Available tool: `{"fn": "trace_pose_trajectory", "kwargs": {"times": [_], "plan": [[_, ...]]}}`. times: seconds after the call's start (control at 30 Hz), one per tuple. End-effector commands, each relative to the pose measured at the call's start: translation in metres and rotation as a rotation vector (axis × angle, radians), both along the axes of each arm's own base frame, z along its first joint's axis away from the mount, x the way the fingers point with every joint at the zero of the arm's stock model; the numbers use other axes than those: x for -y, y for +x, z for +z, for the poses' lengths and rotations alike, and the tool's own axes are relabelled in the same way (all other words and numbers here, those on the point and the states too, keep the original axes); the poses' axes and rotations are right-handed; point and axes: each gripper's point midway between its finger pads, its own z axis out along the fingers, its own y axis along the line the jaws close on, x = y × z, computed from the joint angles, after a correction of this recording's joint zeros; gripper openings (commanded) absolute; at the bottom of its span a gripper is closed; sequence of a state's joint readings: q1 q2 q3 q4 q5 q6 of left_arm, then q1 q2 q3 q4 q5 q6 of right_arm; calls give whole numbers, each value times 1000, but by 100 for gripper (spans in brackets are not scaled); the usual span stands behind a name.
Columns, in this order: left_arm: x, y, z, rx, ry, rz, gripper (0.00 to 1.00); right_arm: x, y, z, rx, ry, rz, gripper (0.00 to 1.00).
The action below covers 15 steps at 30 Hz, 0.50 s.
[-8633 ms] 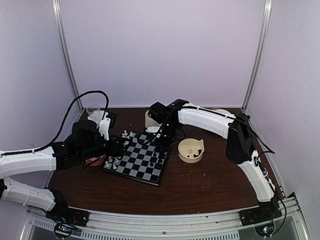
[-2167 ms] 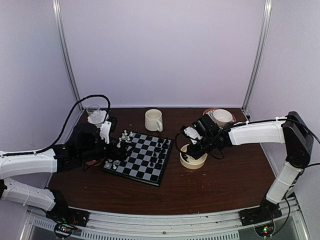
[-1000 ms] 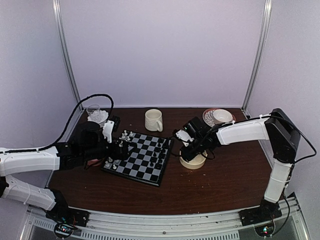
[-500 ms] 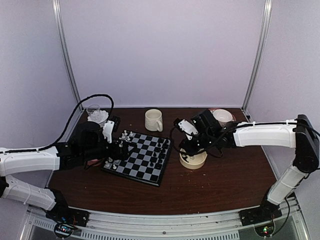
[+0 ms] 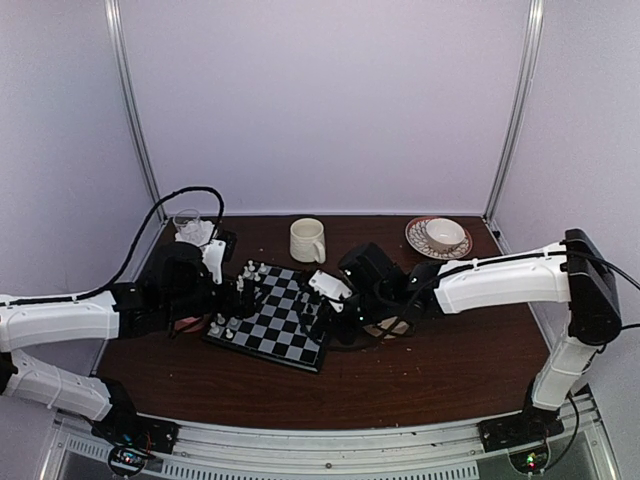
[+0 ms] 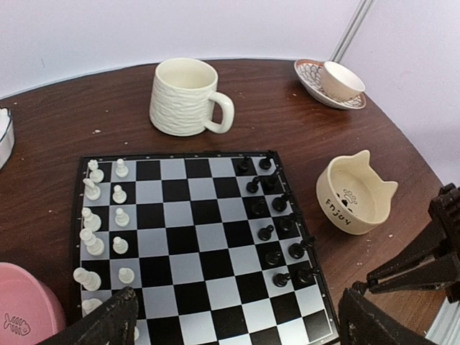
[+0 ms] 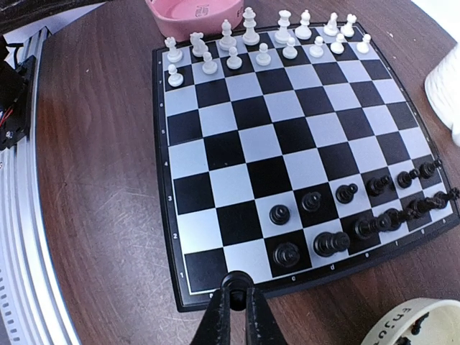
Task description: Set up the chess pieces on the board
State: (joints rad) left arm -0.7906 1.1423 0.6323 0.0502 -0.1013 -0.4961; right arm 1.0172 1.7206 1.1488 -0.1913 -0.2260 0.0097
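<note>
The right claw, pinched together at the board's edge beside the black pieces, could topple that tight row if it swings low, while the left claw hangs spread above.

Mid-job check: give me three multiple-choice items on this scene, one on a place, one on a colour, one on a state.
1. The cat-eared bowl stands: A) beside the board's black-piece edge B) on the board C) beside its white-piece edge.
2. The fish-marked bowl is: A) blue B) pink C) green.
3. The left gripper is: A) open B) shut on a pawn C) shut, empty.
Key: 1 A, it sits on the table by the black pieces; 2 B, plainly pink; 3 A, fingers wide apart.
</note>
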Motion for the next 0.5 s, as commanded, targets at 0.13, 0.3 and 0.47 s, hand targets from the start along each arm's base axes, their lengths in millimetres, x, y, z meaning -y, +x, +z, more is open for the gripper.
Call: {"fn": "trace_pose_trajectory", "kwargs": {"times": [0.13,0.3,0.47], "plan": [[-27,11,21,63,-23,153,98,-35,-3,0,17,-28,78,6],[-29,9,25,78,-31,151,98,-49,-1,-12,21,-67,89,6],[-28,9,25,80,-33,142,97,-52,-2,-27,24,-103,95,6]]}}
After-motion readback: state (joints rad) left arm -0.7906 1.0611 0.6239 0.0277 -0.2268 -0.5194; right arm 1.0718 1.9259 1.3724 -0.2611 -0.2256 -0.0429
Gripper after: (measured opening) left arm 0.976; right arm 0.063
